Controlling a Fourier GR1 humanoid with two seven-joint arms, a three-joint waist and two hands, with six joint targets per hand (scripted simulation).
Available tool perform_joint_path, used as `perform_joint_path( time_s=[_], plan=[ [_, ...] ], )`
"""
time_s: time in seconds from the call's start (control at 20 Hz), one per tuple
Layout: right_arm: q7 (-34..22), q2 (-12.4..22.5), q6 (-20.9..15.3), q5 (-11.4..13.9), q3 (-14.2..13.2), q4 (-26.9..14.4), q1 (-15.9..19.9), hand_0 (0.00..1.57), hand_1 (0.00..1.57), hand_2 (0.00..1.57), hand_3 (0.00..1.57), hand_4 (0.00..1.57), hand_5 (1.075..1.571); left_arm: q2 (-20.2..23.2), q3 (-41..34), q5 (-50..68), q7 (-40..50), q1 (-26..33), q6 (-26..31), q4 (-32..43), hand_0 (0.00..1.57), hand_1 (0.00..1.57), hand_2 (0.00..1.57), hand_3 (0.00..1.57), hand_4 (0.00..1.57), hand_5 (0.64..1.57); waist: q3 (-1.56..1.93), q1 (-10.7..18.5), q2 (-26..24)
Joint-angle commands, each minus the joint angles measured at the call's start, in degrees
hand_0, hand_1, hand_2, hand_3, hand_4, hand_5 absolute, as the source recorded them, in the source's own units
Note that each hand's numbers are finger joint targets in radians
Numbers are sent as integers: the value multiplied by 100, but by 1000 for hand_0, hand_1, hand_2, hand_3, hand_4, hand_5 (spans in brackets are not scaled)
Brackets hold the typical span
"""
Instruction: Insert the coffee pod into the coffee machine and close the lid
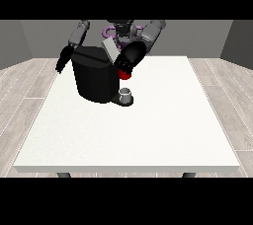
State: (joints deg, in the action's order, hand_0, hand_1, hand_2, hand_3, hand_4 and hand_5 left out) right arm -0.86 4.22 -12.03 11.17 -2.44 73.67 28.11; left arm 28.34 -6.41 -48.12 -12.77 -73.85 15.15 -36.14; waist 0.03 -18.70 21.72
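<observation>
While the hand at the view's right [129, 58] hovers over the top front of the coffee machine [94, 78], the task looks to be in its later part, though not finished. A light grey lid [110, 50] stands tilted up from the machine's top, so the closing step is, by my reading, not yet done. Just beneath that hand a red thing at the machine [125, 74] shows. The coffee pod itself does not plainly show: a small grey thing [126, 93] sits on the machine's dark base plate at the front, and I cannot tell whether that is the pod or a cup. So whether the insertion is done cannot be read from this view.

That hand reaches forward and down from a bent arm, its dark bulk lying between the raised lid and the red thing. How its fingers lie, and whether they hold anything, I cannot tell. The hand at the view's left [64, 59] hangs beside the machine's upper corner, pointing down toward the bench [163, 130], apparently holding nothing; its fingers look fairly straight.
</observation>
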Motion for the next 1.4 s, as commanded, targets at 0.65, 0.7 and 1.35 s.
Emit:
perform_joint_path(
  time_s=[0.65,0.7,1.35],
  plan=[
    [37,-28,-159,198,61,-101,139,0,0,0,0,152,1571,262,191,-511,-300,-75,-457,-13,0,0,668,537,0,1571,-2,3,222],
    [-247,29,-117,217,75,17,236,0,0,0,0,117,1571,387,149,-532,-224,-178,-352,105,0,0,635,508,0,1571,-3,-138,148],
    [-46,66,118,-142,-196,-421,-366,0,0,0,0,0,1571,-143,152,-380,-82,402,-74,27,0,0,0,151,0,1571,-1,443,-871]
  ],
)
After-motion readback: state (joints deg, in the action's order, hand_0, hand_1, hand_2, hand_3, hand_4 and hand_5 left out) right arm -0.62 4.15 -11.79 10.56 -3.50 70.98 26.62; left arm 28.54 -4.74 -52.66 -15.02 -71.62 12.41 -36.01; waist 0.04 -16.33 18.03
